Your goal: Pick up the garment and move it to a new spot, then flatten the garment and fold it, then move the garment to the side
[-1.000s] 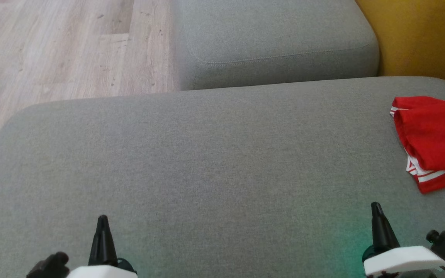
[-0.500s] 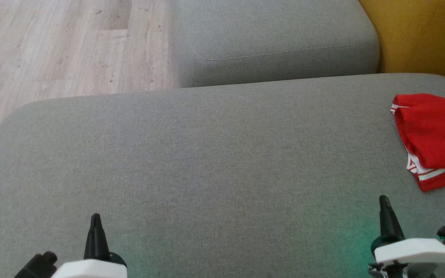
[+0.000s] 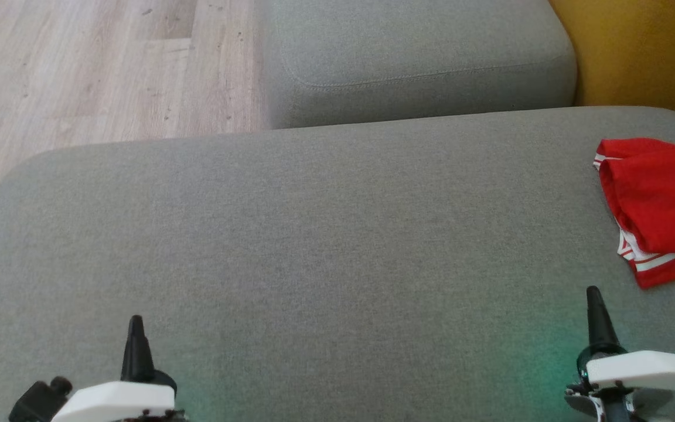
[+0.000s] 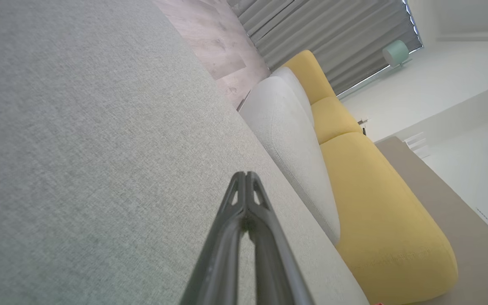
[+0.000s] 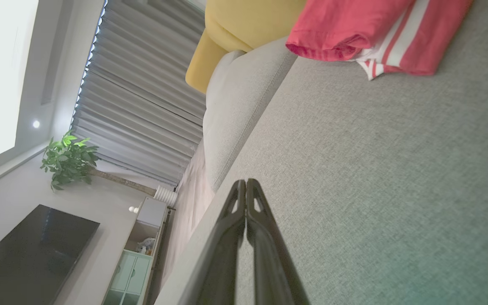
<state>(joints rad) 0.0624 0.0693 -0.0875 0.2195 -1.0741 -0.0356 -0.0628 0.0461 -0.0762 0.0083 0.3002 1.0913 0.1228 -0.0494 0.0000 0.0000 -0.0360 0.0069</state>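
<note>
The garment (image 3: 660, 205) is red with white stripes and lies folded at the right edge of the grey sofa seat (image 3: 326, 246); in the right wrist view the garment (image 5: 371, 34) sits at the top right. My right gripper (image 3: 594, 293) is shut and empty, below and left of the garment, not touching it. Its tips are pressed together in the right wrist view (image 5: 246, 183). My left gripper (image 3: 135, 322) is shut and empty at the lower left, far from the garment, with tips closed in the left wrist view (image 4: 245, 176).
A second grey cushion (image 3: 413, 53) lies beyond the seat, with a yellow cushion (image 3: 648, 53) at the top right. Wood floor (image 3: 91, 70) runs past the seat's left and far edges. A television, a plant and grey curtains stand across the room.
Both grippers have moved, so they sit farther apart in the head view, the left one farther left and the right one farther right. The garment lies as before.
</note>
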